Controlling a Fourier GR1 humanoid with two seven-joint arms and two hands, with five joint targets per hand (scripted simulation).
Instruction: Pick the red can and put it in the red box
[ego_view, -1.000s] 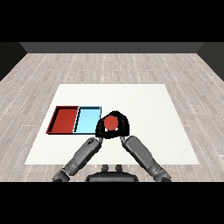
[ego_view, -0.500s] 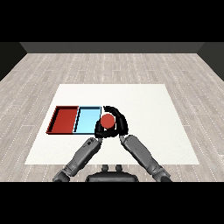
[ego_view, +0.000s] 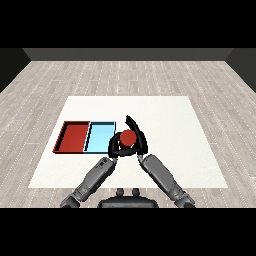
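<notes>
The red can (ego_view: 128, 136) shows its round top just right of the light blue tray. My right hand (ego_view: 141, 136) is opening off it, black fingers straightening up the view past its right side. The can's lower body is hidden by the hand, so I cannot see whether it rests on the table. My left hand (ego_view: 113, 149) sits close against the can's near left side, merging with the dark shapes there. The red tray (ego_view: 75, 136) lies left of the light blue tray (ego_view: 100, 136), and both hold nothing.
The white table (ego_view: 170, 120) stretches wide to the right and far side of the hands. Both grey forearms come in from the lower edge and converge below the can. Grey plank floor surrounds the table.
The right hand with the red can has shifted a little up the view, away from me, staying beside the blue tray's right edge. The left hand has kept close under it.
</notes>
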